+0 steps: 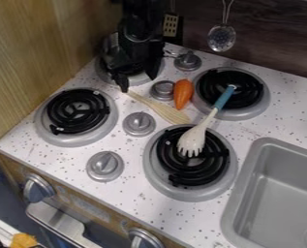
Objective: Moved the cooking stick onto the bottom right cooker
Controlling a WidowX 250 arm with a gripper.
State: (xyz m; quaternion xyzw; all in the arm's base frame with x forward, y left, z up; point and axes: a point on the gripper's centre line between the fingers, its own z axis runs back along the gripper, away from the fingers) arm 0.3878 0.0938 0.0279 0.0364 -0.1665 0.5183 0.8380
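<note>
Camera view: the blue-handled cooking stick (195, 137) lies aslant, its tines pointing down and slightly left over the lower right burner (155, 180), its handle running toward the upper right, over the burner (258, 108) there. Left of it lie a carrot (183, 93) and a wooden spatula (171, 114), whose handle reaches near my pincer (138, 81), parted at upper left of centre.

carrot (183, 94) beside grey knob (162, 90) | skimmer (222, 38) hanging by wall (272, 34) | sink (278, 198) at right
</note>
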